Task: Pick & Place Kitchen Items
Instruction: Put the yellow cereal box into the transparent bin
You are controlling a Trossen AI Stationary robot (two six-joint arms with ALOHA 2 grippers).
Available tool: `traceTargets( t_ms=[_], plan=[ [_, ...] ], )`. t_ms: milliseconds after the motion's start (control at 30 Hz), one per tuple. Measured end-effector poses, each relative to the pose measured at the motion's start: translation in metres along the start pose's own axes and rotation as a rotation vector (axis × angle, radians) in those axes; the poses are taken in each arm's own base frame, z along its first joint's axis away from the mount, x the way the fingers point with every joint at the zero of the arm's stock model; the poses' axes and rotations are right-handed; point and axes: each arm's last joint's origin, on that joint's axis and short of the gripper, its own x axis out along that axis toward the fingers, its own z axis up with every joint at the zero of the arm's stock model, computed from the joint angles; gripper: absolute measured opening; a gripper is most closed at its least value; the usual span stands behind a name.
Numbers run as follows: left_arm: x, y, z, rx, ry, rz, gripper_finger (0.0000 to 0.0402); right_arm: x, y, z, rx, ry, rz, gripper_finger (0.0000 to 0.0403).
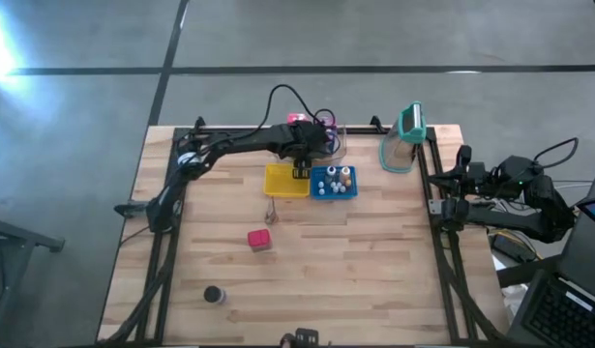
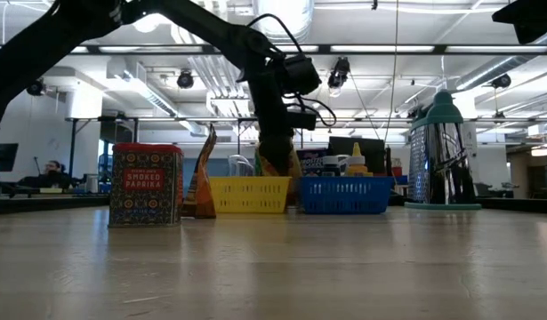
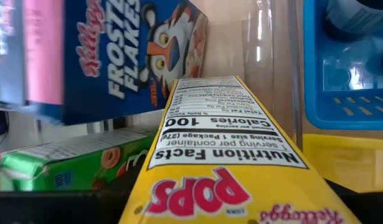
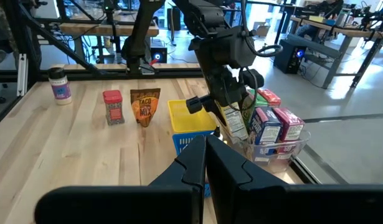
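Observation:
My left gripper (image 4: 227,111) is shut on a yellow cereal carton (image 3: 222,155), beside the yellow basket (image 1: 285,181) and the clear tub (image 4: 275,149) at the table's far side. The tub holds more small cartons: a blue one (image 3: 129,56), a green one (image 3: 73,165) and pink ones (image 4: 289,126). On the table stand a red spice tin (image 1: 260,239), a brown pouch (image 1: 270,208) and a dark-lidded jar (image 1: 214,295). My right gripper (image 4: 205,163) waits shut at the table's right edge. My left gripper holds the yellow carton by its upper end (image 4: 228,115), pinched between the two fingers. The fingers slant down from above. The carton hangs tilted below them, its lower end (image 4: 238,138) at the clear tub's rim; whether it touches there I cannot tell.
A blue basket (image 1: 333,182) with small bottles and white balls adjoins the yellow one on its right. A clear jug with a teal lid (image 1: 403,140) stands at the far right. Bare wooden tabletop (image 1: 355,271) spreads across the near half.

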Motion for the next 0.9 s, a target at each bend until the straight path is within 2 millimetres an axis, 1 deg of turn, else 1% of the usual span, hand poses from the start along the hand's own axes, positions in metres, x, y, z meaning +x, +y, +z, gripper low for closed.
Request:
traceTargets(
  t_ms=[267,533,633,900],
  plan=[
    [0.002,0.001,0.003,0.01,-0.024,0.014,0.0193,0.0,0.0,0.0,0.0,0.0,0.0,0.0008],
    [-0.001,0.005,0.006,0.007,-0.028,0.045,0.0239,0.0,0.0,0.0,0.0,0.0,0.0,0.0008],
    [-0.003,0.006,0.006,0.012,-0.029,0.05,0.025,0.0,0.0,0.0,0.0,0.0,0.0,0.0008],
    [-0.009,0.008,0.009,0.036,-0.033,0.05,0.0255,0.0,0.0,0.0,0.0,0.0,0.0,0.0008]
  ],
)
